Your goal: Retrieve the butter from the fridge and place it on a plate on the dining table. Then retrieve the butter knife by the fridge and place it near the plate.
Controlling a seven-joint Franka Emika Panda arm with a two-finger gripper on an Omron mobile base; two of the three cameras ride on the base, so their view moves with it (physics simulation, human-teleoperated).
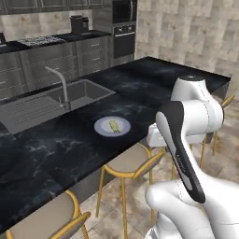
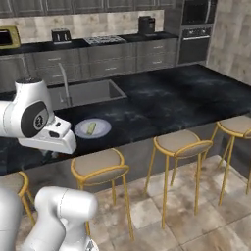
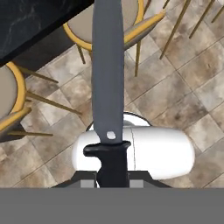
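The dining table stretches across in front of me, its black marble top carrying the sink on the far left. Stools line its near edge, so I stand back over the tiled floor. The plate sits close to that near edge, within reach, and the butter already lies on it, so that half looks done. My gripper is clamped on the dark handle of the butter knife, the grey blade pointing straight out ahead of my fingers, ready to be laid down beside the plate.
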